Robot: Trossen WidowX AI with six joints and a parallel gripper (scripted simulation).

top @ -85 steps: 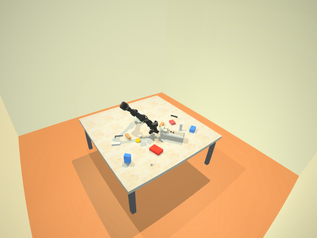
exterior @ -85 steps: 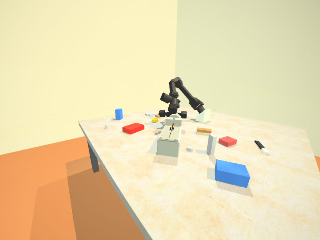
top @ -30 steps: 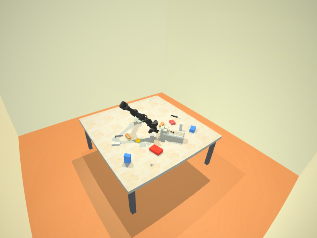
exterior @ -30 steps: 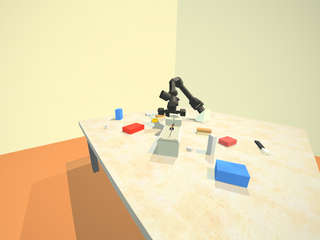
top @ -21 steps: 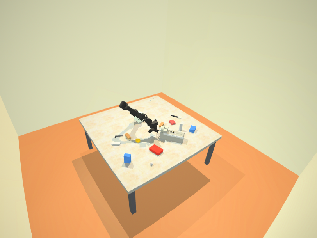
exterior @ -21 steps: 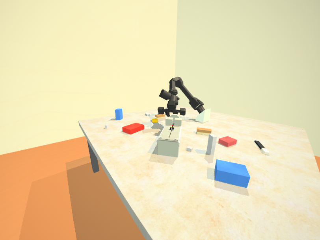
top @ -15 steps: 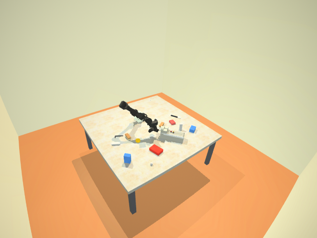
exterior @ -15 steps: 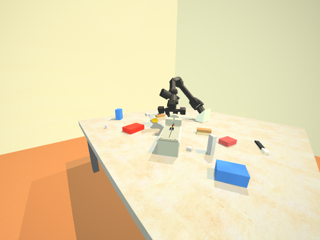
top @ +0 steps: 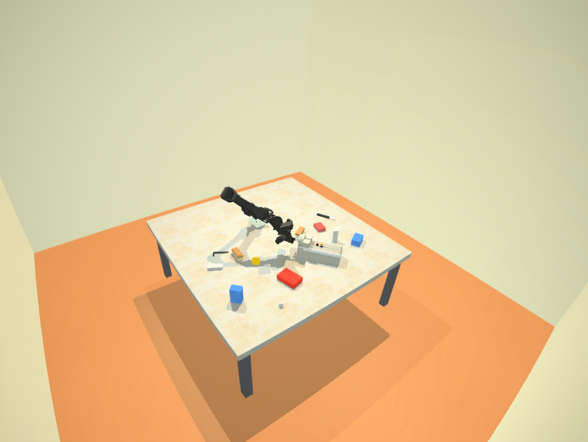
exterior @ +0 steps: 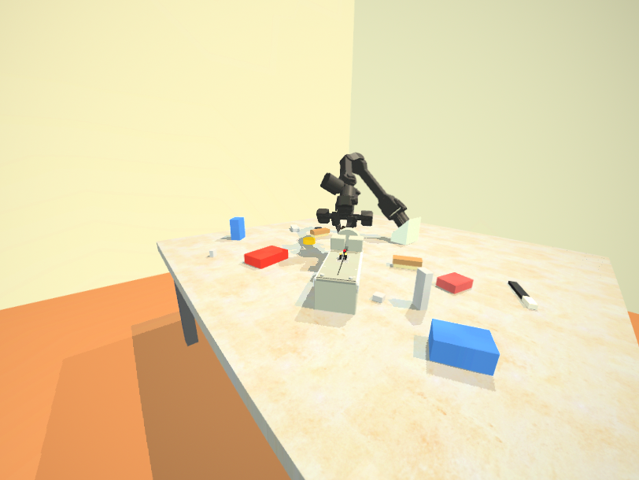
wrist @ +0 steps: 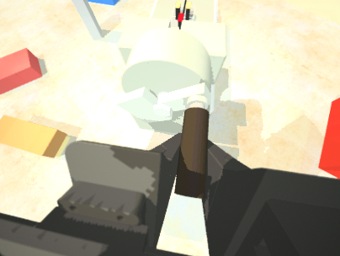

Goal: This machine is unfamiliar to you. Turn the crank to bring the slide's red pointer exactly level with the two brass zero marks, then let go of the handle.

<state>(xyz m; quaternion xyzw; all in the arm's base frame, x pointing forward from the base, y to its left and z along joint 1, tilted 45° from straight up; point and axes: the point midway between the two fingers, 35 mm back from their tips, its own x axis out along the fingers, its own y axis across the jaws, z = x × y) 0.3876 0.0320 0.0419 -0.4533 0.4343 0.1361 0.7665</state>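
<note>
The pale grey machine [top: 318,257] [exterior: 335,296] [wrist: 168,48] stands on the table with its drum facing me. Its white crank arm [wrist: 182,93] runs to the right in the wrist view and bears the dark brown handle [wrist: 195,135]. My gripper [top: 292,239] [exterior: 341,228] [wrist: 189,139] is shut on this handle. The slide's red pointer [top: 317,244] [exterior: 345,251] [wrist: 180,17] shows a little on the crank side of the two brass marks, the left mark [wrist: 177,4] and the right mark [wrist: 188,5]. It looks near them but not level. My fingers partly hide the handle in the top and exterior views.
A large red block [top: 289,277] [exterior: 266,256] [wrist: 332,141] lies on one side of the machine. An orange block [exterior: 407,260] [wrist: 31,135], a smaller red block [exterior: 454,282] [wrist: 18,69] and an upright grey block [top: 335,236] [exterior: 422,289] stand on the other side.
</note>
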